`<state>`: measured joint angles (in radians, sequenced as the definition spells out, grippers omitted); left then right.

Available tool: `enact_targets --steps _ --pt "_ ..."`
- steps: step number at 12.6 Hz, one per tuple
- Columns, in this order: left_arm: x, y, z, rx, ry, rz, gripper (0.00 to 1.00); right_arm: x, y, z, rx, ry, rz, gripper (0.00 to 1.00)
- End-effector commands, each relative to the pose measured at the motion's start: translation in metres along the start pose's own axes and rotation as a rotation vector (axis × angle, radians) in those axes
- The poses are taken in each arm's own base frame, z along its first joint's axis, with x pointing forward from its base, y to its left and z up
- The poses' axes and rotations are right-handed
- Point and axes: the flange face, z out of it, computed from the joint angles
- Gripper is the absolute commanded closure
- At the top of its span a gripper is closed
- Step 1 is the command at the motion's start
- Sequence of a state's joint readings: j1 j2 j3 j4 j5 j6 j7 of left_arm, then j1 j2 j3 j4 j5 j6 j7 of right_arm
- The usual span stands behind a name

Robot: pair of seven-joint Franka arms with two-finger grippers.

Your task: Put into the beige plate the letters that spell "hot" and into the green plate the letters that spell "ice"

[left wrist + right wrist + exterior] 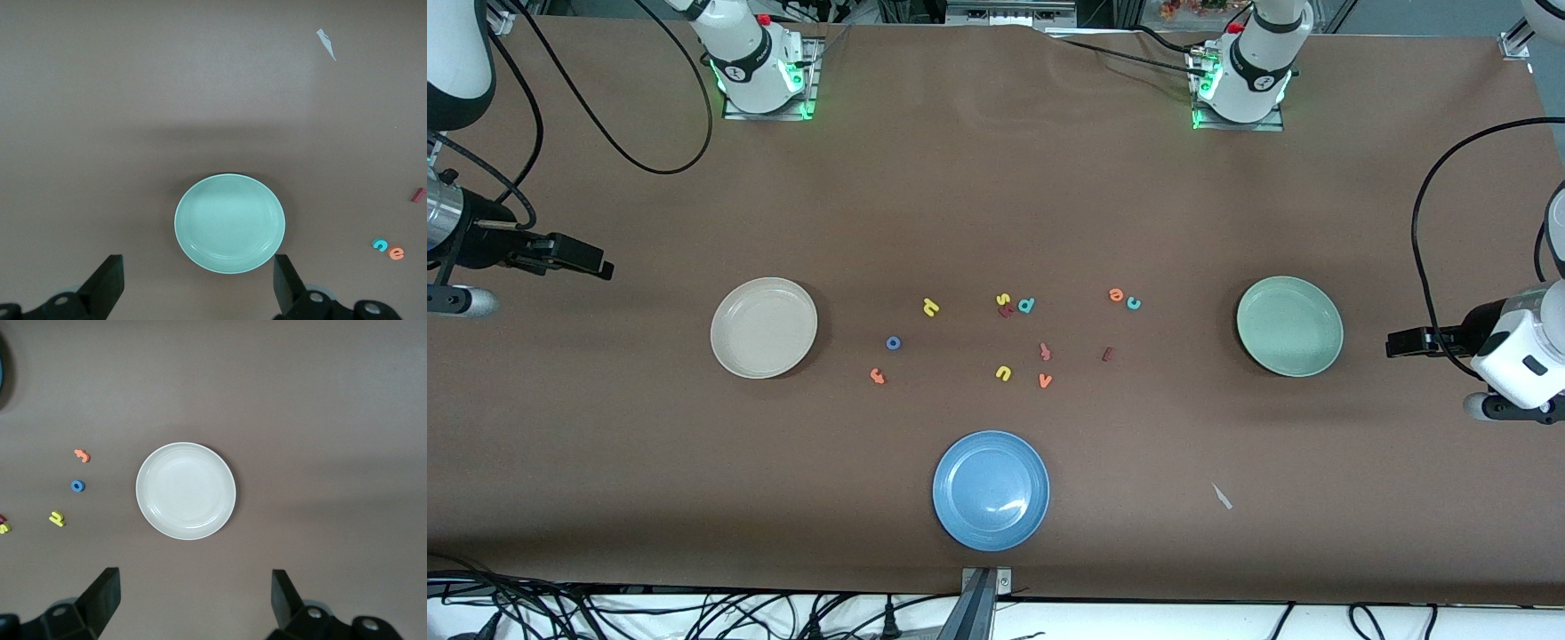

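**Grippers Spread at the Table Ends; No Letter Sorted**

Left gripper (197, 283) is held with its fingers spread wide and empty, raised above the table (996, 204) at the left arm's end, just outside the green plate (1289, 325). Right gripper (193, 600) is likewise spread and empty, raised at the right arm's end, outside the beige plate (763, 327). The left arm appears to be waiting while the right arm is moving, each placed so that its wrist camera takes in its own plate.

Both plates are seen bare. All letters lie loose on the table between the two plates, farther from the front edge than the blue plate (991, 490).

- "hot": the yellow h (930, 308), blue o (893, 342) and orange t (877, 376) are grouped toward the beige plate, hence well apart from the right gripper with the plate between.
- "ice": the orange e (1116, 294) and teal c (1133, 303) lie side by side, with the dark red i (1108, 354) nearer the front edge; all three lie toward the green plate, which stands between them and the left gripper.

The grouping suggests that each word is to be handled by the arm at its own end.
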<state>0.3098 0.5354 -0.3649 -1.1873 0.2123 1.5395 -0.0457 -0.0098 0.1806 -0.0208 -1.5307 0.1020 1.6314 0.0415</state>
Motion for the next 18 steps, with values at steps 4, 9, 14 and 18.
enact_targets --steps 4,9,14,18 --pt "-0.001 0.000 -0.001 0.007 0.009 0.029 0.02 0.005 -0.040 0.015 0.015 -0.026 -0.067 0.00" --pt "-0.001 0.000 -0.001 0.007 0.009 0.029 0.02 0.024 -0.064 0.052 0.009 -0.020 -0.091 0.00" --pt "-0.001 0.001 -0.001 0.008 0.008 0.031 0.02 0.030 -0.145 0.114 0.004 -0.015 -0.220 0.00" --pt "-0.001 0.001 -0.001 0.007 0.008 0.031 0.02 0.004 -0.228 0.168 -0.042 0.052 -0.155 0.01"
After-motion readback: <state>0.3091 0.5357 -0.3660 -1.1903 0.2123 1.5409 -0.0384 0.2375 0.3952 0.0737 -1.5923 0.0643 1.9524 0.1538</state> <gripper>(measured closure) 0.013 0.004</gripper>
